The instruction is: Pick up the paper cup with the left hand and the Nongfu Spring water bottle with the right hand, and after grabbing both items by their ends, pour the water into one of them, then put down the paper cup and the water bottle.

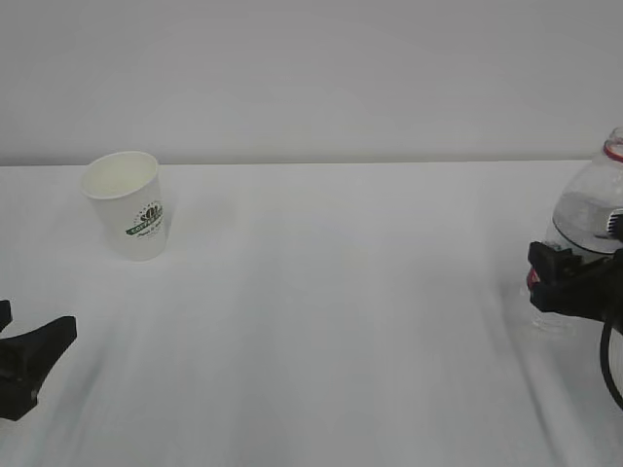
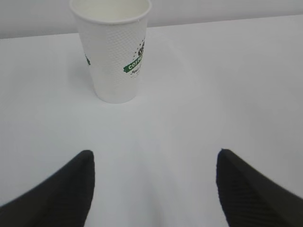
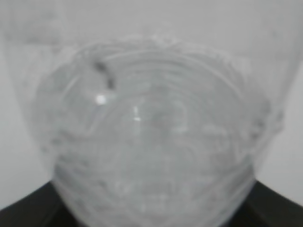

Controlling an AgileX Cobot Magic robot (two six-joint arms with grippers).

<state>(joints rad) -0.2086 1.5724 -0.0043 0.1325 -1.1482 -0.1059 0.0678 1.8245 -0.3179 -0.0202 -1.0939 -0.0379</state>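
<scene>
The white paper cup [image 1: 131,204] with a green logo stands upright at the back left of the table. In the left wrist view the paper cup [image 2: 116,52] is ahead of my left gripper [image 2: 155,152], well clear of it. That gripper [image 1: 34,321] is open and holds nothing. At the right edge stands the clear Nongfu Spring water bottle [image 1: 589,209] with a red neck ring and water [image 1: 581,232] inside. My right gripper [image 1: 565,277] is shut on the bottle's lower body. The bottle [image 3: 151,132] fills the right wrist view, with the right gripper [image 3: 154,189] around it and one dark finger at each bottom corner.
A white table [image 1: 341,321] spreads between the cup and the bottle, against a plain pale wall behind. No other objects show.
</scene>
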